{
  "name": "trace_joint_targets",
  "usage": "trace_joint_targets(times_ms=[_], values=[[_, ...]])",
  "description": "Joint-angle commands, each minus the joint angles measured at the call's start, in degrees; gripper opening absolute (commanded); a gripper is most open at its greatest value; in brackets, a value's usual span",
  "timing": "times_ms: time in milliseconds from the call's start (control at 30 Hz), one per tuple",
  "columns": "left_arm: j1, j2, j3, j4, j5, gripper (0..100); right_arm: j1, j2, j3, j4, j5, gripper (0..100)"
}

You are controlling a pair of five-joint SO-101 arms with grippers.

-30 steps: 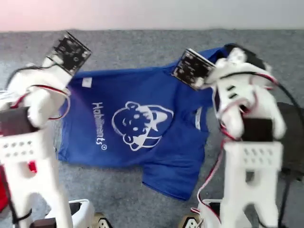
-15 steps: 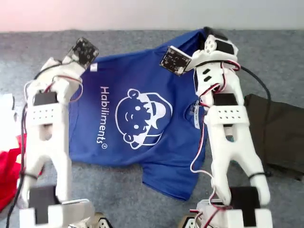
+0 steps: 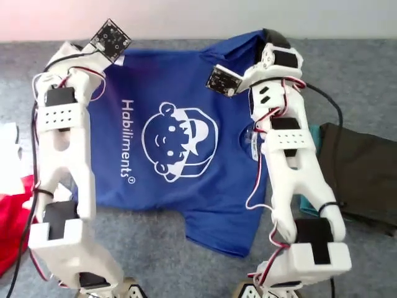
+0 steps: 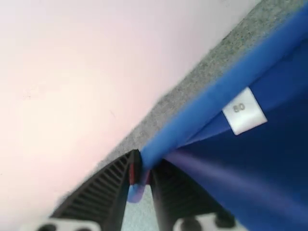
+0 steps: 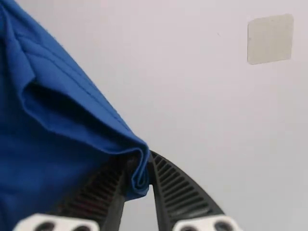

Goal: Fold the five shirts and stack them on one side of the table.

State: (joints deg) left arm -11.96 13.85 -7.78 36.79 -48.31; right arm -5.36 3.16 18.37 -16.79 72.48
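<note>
Arms stretched farther back, blue shirt [image 3: 205, 205] drawn along, left claw [image 4: 139, 172] and right claw [image 5: 140, 174] each pinching its edge.

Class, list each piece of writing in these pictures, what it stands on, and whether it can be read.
Blue cotton T-shirt: one white brand word beside a cartoon face, large and clear.
Small white sewn tag near its edge: two dark characters, readable as "80".

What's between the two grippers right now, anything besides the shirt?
Nothing else: the far edge of the blue shirt spans from the left gripper to the right gripper, both shut on it, as the high view shows.
</note>
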Motion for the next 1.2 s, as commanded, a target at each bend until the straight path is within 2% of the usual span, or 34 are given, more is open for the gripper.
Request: trace_joint_targets(times_ms=[0,133,200,367,667,967,1167], values=[[-1.2,1.0,-4.4,-1.1,-1.5,1,0.1,1.5,-6.0,-1.2,0.7,0.9],[-1.2,2.5,-4.3,-0.3,-1.5,1,-0.7,3.4,-8.3,-0.8,0.7,0.9],[-1.2,2.7,-4.3,1.6,-1.5,1,-0.9,3.1,-8.4,3.0,0.7,0.9],[-1.2,2.5,-4.3,8.6,-1.5,1,-1.5,-2.6,-8.4,22.6,0.5,0.9],[-1.2,2.9,-4.6,32.3,-1.5,1,-1.9,-14.9,-8.4,61.8,0.1,0.9],[-1.2,2.9,-4.6,49.9,-1.5,1,-2.3,-23.6,-8.5,94.1,-10.1,0.9],[-2.5,2.9,-4.6,55.5,-2.5,1,-5.3,-26.9,-8.5,109.3,-18.6,0.9]])
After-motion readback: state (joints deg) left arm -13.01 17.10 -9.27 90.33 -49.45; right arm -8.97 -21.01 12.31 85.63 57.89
